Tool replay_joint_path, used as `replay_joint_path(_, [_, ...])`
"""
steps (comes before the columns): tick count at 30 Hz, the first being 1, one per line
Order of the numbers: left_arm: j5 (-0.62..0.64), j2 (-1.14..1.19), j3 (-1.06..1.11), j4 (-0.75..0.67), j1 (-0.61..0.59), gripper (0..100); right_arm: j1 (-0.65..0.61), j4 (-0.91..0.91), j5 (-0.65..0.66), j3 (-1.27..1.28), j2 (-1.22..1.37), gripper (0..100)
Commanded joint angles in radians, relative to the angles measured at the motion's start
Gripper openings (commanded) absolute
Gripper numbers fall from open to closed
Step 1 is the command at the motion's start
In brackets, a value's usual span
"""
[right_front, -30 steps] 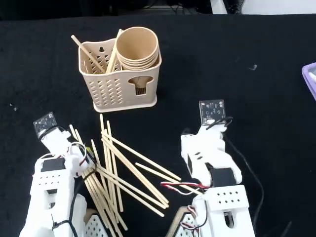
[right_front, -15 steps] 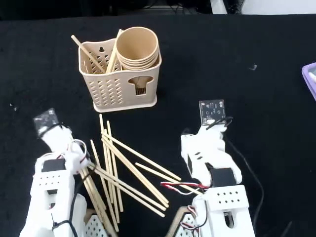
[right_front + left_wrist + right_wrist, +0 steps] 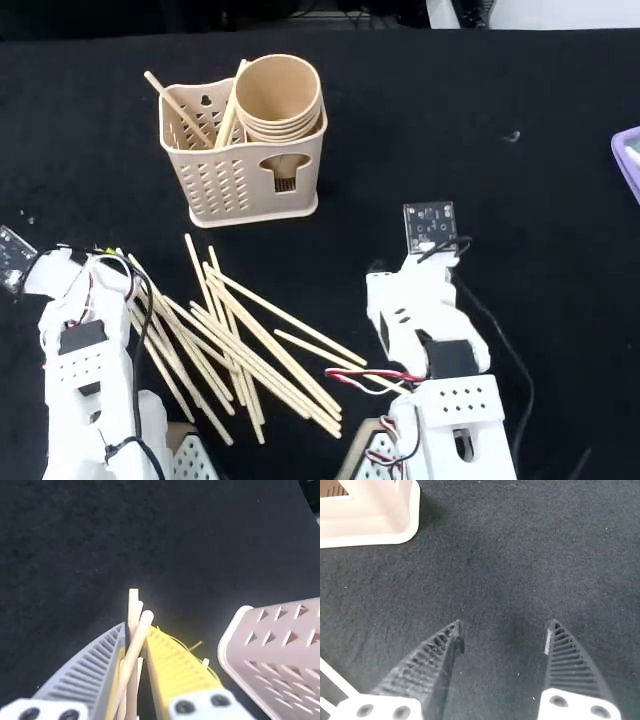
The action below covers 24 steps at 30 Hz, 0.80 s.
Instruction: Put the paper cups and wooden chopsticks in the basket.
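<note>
A beige slotted basket (image 3: 243, 160) stands at the back of the black table, holding a stack of paper cups (image 3: 278, 98) and a couple of wooden chopsticks (image 3: 180, 108). Several more chopsticks (image 3: 240, 345) lie fanned out in front of it. My left gripper (image 3: 136, 630) is shut on a small bundle of chopsticks (image 3: 133, 645), at the left end of the pile (image 3: 125, 270); a basket corner (image 3: 280, 650) shows close by. My right gripper (image 3: 502, 627) stands open over bare cloth, right of the pile, with the basket's foot (image 3: 370, 515) farther off.
A purple container (image 3: 628, 155) sits at the table's right edge. The right arm's body (image 3: 430, 330) lies over the ends of a couple of chopsticks. Black cloth stretches bare to the right of and behind the basket.
The left arm swung left and back with chopsticks in its gripper, dragging the pile's far ends leftward so the sticks fan out more. The right arm kept still.
</note>
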Motion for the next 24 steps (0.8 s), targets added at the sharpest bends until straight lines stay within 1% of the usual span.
replay_joint_path(1, [-0.011, -0.006, -0.065, 0.068, -0.005, 4, 0.018, -0.02, -0.006, -0.007, -0.027, 26.1])
replay_joint_path(2, [-0.038, -0.009, -0.065, 0.087, 0.004, 6, 0.018, -0.02, -0.006, -0.007, -0.027, 26.1])
replay_joint_path(4, [-0.095, -0.012, -0.065, 0.137, 0.028, 14, 0.018, -0.02, -0.006, -0.007, -0.027, 26.1])
replay_joint_path(6, [-0.104, -0.012, -0.065, 0.184, 0.033, 23, 0.018, -0.02, -0.006, -0.007, -0.027, 26.1])
replay_joint_path(8, [-0.107, -0.012, -0.065, 0.221, 0.033, 28, 0.018, -0.02, -0.006, -0.007, -0.027, 26.1])
replay_joint_path(12, [-0.144, -0.012, -0.084, 0.319, 0.045, 28, 0.018, -0.02, -0.006, -0.007, -0.027, 26.1])
replay_joint_path(15, [-0.169, -0.003, -0.096, 0.419, 0.09, 28, 0.018, -0.02, -0.006, -0.008, -0.027, 26.1])
replay_joint_path(17, [-0.169, -0.002, -0.087, 0.446, 0.119, 28, 0.018, -0.02, -0.006, -0.008, -0.027, 26.1])
replay_joint_path(19, [-0.163, -0.002, -0.071, 0.427, 0.122, 28, 0.018, -0.02, -0.006, -0.008, -0.027, 26.1])
replay_joint_path(21, [-0.16, -0.002, -0.044, 0.371, 0.12, 28, 0.018, -0.02, -0.006, -0.007, -0.027, 26.1])
replay_joint_path(24, [-0.097, -0.002, 0.008, 0.296, 0.12, 28, 0.018, -0.02, -0.006, -0.007, -0.027, 26.1])
